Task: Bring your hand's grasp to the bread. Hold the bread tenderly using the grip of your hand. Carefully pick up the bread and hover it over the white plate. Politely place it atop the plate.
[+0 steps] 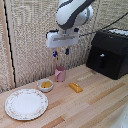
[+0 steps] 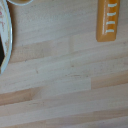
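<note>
Golden-orange, the bread (image 1: pixel 76 87) lies flat on the desk (image 1: pixel 95 107) just right of the exterior view's centre, and you can see its long axis running from upper left to lower right in that frame. In the wrist view the bread (image 2: pixel 108 21) sits in the upper right corner, long axis nearly vertical, with pale wavy marks along its top face; its upper end is cut off by the frame edge.

Your claw (image 1: pixel 61 51) hangs high in the upper middle of the exterior view, well above the desk and apart from everything on it. Its two blue-tipped fingers (image 1: pixel 67 51) point down with a wide gap between them, so it reads as open and holding nothing.

The plate (image 1: pixel 26 104) rests in the lower left of the exterior view, well apart from the bread, and you see its rim (image 2: pixel 6 47) at the wrist view's left edge. Between them, nearer the plate, stands a small bowl (image 1: pixel 46 86) with yellow-orange food inside. Just behind it sits a pink cup (image 1: pixel 60 74). A black box (image 1: pixel 108 53) fills the right side at the back.
</note>
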### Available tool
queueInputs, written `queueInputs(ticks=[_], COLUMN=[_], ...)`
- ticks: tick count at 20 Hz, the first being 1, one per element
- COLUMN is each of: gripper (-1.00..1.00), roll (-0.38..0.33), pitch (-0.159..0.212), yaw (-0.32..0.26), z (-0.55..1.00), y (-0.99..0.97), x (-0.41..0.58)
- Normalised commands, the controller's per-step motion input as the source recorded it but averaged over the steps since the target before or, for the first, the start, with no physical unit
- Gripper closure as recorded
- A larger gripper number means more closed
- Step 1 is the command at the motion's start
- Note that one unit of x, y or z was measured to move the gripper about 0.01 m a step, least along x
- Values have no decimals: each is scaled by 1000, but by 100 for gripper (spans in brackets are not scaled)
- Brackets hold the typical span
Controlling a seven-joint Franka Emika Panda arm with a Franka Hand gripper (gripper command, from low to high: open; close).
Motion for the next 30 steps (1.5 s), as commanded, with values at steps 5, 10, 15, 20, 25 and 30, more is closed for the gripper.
queueInputs(ticks=[5, 10, 15, 20, 25, 30], gripper=[-100, -100, -100, -100, -100, -100], roll=[71, 94, 79, 23, 0, -7], pitch=[0, 3, 0, 0, 17, 50], yaw=[0, 0, 36, 79, 47, 0], z=[-211, -197, -254, -341, -421, -479], y=[-655, -737, -604, -366, -114, -7], x=[-546, -485, -219, -36, 0, 0])
